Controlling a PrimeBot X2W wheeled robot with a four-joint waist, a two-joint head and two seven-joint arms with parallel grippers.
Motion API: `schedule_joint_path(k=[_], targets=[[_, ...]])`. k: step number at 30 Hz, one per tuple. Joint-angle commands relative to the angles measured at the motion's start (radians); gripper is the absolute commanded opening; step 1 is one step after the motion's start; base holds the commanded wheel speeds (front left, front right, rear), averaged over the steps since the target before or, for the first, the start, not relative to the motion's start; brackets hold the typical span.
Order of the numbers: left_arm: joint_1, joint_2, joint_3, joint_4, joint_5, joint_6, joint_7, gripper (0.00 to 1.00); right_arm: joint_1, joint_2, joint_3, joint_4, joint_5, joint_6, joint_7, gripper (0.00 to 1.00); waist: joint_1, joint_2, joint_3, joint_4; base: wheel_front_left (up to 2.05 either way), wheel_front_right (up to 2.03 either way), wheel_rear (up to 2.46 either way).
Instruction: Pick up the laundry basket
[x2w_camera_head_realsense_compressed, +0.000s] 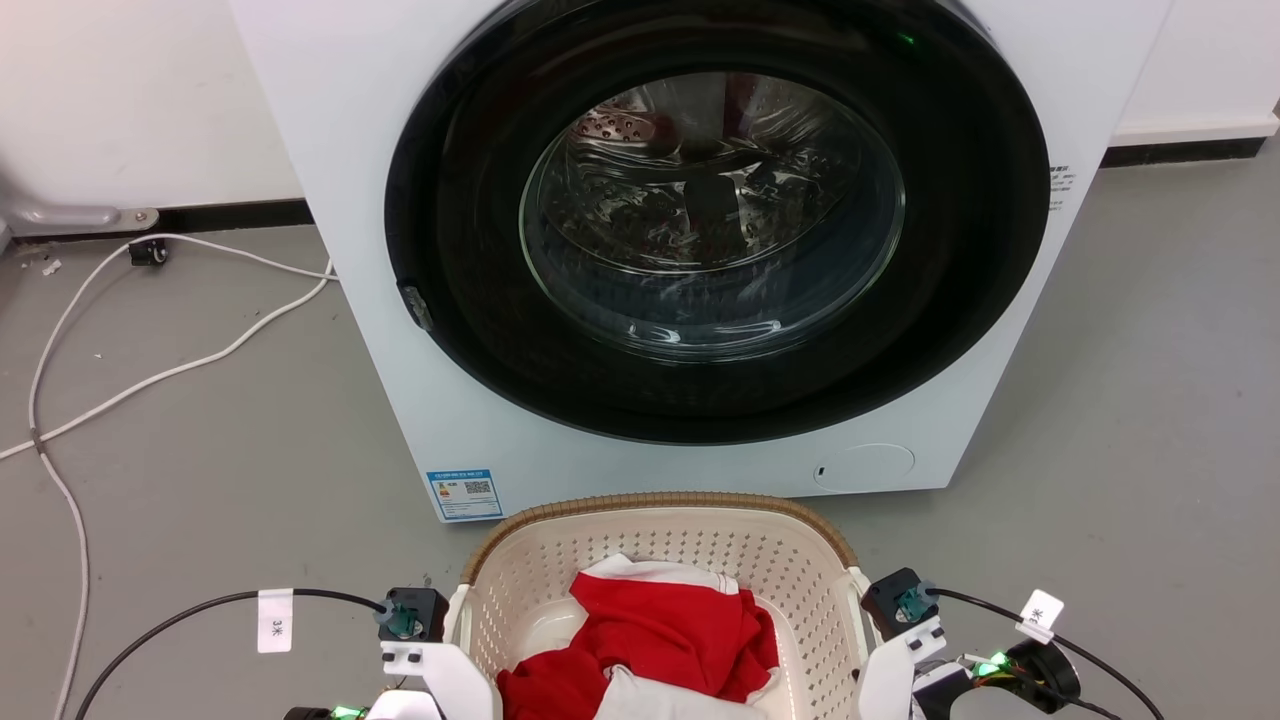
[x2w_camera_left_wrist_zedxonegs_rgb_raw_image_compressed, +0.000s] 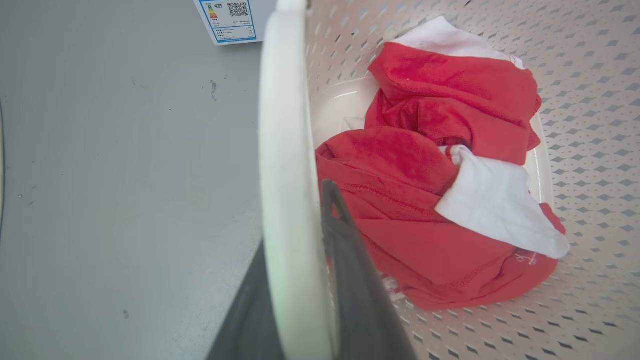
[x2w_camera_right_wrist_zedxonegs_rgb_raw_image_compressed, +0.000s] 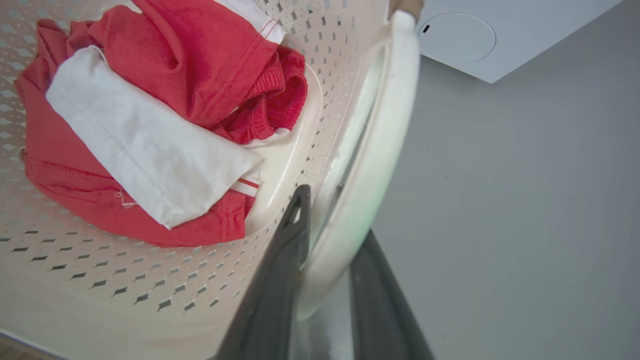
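Cream laundry basket (x2w_camera_head_realsense_compressed: 660, 503) is sitting on floor (x2w_camera_head_realsense_compressed: 220, 470) before washing machine (x2w_camera_head_realsense_compressed: 330, 150), between both arms | left pincer (x2w_camera_left_wrist_zedxonegs_rgb_raw_image_compressed: 295, 200) is clasping left handle (x2w_camera_left_wrist_zedxonegs_rgb_raw_image_compressed: 285, 150) | right pincer (x2w_camera_right_wrist_zedxonegs_rgb_raw_image_compressed: 335, 215) is clasping right handle (x2w_camera_right_wrist_zedxonegs_rgb_raw_image_compressed: 385, 130) | one finger each inside wall | lift likely going straight up, evenly.

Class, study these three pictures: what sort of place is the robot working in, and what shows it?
Probably a laundry area, perhaps a test room: a white front-loading washing machine stands on a grey floor, and a cream laundry basket holding red and white clothes sits before it.
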Motion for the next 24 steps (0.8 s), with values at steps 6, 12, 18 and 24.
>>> schedule_joint_path(k=[6,12,18,24], targets=[[0.001,0.006,-0.017,-0.003,-0.014,-0.005,-0.009,0.0,-0.007,-0.008,0.017,0.001,0.012,-0.001,-0.003,0.0,0.0,-0.0001,0.002,-0.003,0.0,0.0,0.0],[0.003,0.01,-0.027,-0.001,-0.029,-0.004,-0.012,0.0,-0.009,-0.011,0.029,0.001,0.023,-0.001,0.003,0.0,0.0,-0.0001,0.0,-0.008,0.0,0.0,0.0],[0.003,0.015,-0.038,0.001,-0.038,-0.004,-0.015,0.0,-0.009,-0.014,0.036,0.002,0.032,-0.001,0.003,0.0,0.0,-0.0001,0.001,-0.011,0.0,0.0,0.0],[-0.001,0.016,-0.048,0.001,-0.05,-0.004,-0.017,0.0,-0.009,-0.016,0.042,0.002,0.039,-0.001,0.003,0.0,0.0,-0.0001,0.003,-0.012,0.0,0.0,0.0]])
